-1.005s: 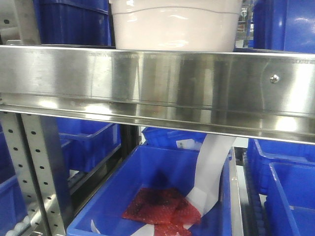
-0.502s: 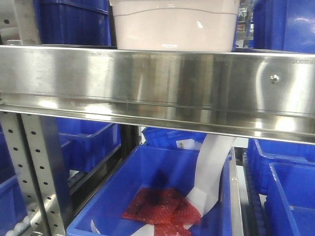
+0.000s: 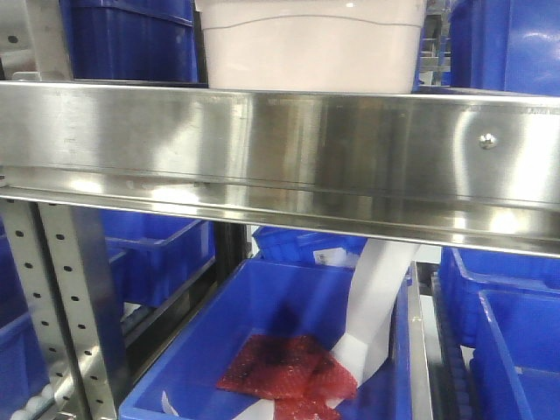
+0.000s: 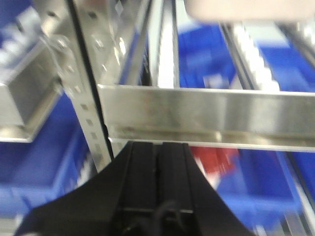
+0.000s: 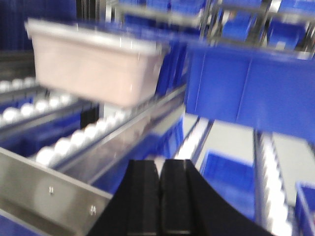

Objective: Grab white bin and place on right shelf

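Observation:
The white bin (image 3: 311, 48), a pale pinkish tub with a curved ridge on its side, stands on the right shelf behind the broad shiny steel front rail (image 3: 280, 153). In the right wrist view the white bin (image 5: 93, 66) sits on white rollers at upper left, blurred. A pale blur at the top of the left wrist view (image 4: 246, 9) looks like its underside. My left gripper (image 4: 160, 145) is shut and empty, below the rail (image 4: 206, 115). My right gripper (image 5: 159, 163) is shut and empty, to the right of the bin and apart from it.
Blue bins (image 3: 131, 39) flank the white bin on the shelf. Below, a large blue bin (image 3: 289, 350) holds red bubble wrap and a white paper strip. A perforated grey upright (image 3: 66, 306) stands at left. More blue bins (image 5: 246, 93) fill the right wrist view.
The white bin has settled slightly lower and further back behind the rail; the highlights on its side have shifted. The rest of the front view is unchanged.

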You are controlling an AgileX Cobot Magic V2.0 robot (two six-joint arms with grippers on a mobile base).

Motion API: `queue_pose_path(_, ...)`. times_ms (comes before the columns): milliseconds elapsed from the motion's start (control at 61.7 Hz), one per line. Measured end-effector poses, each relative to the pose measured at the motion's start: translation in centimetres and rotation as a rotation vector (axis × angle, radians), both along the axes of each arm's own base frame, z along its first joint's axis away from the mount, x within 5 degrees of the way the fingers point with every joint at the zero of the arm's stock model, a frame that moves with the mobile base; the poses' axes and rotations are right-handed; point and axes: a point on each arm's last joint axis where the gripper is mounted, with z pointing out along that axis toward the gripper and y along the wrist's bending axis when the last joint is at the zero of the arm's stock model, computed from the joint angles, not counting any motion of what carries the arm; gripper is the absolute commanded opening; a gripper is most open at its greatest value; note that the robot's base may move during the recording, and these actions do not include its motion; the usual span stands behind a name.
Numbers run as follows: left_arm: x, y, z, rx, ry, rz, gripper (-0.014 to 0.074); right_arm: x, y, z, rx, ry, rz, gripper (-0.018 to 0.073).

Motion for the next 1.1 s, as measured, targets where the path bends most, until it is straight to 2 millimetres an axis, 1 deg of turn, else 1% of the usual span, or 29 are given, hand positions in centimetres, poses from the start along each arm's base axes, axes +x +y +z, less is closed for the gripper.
queue_pose_path(81,-1.7,0.3,-0.4,-0.015,-0.102,0.013,-0.0118,-0.4,0.0,0.3,0.002,-0.041,-0.007,0.0071)
queue_pose_path(227,-4.6,0.7,0.1,-0.04,-0.281,0.027,-0.0118,-0.4,-0.1,0.5,0.004,-0.074,-0.016,0.0071)
queue_pose_path(357,-6.0,0.9,0.4,-0.055,-0.352,0.027,-0.0118,-0.4,-0.1,0.6,0.004,-0.078,-0.017,0.0071)
queue_pose_path(454,-6.3,0.9,0.4,-0.058,-0.363,0.026,-0.0118,-0.4,-0.1,0.6,0.004,-0.08,-0.017,0.0071)
queue_pose_path(940,-6.3,0.9,0.4,-0.054,-0.362,0.027,-0.0118,-0.4,-0.1,0.6,0.004,-0.08,-0.017,0.0071)
queue_pose_path(1021,-6.2,1.0,0.0,-0.04,-0.356,0.04,-0.0118,-0.4,-0.1,0.6,0.004,-0.08,-0.017,0.0071)
queue_pose_path(1102,-6.0,1.2,-0.6,-0.068,-0.337,0.07,-0.0118,-0.4,-0.1,0.6,0.004,-0.08,-0.017,0.0071)
